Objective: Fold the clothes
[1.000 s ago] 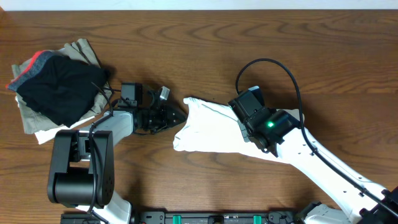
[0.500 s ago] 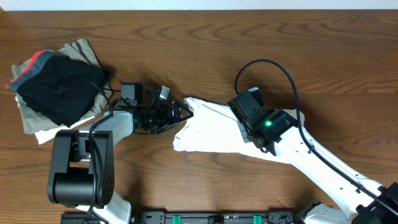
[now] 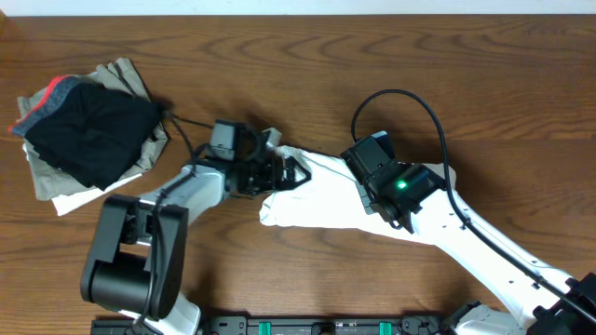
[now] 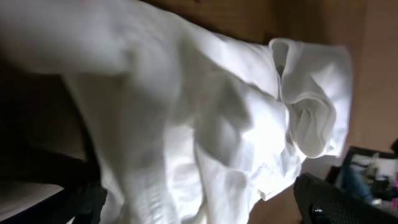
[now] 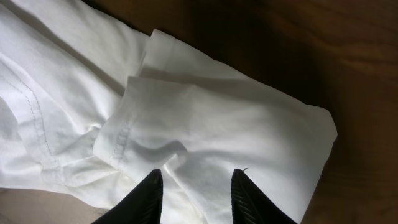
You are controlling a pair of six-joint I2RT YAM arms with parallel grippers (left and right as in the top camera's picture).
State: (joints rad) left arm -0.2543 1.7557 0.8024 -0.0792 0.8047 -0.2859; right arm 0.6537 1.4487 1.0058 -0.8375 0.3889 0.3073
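Clothes (image 3: 317,197) lying bunched on the tabletop (image 3: 279,56), right of centre. Left hand (image 3: 291,171) spread wide at the cloth's left end, white folds between its fingers. Right hand (image 5: 196,179) above the right part, half-closed with nothing between the tips. Pile of dark garments (image 3: 88,130) far left.

white garment (image 3: 317,200), blk garment (image 3: 88,135) w/ red band, brown wood table (image 3: 372,56)
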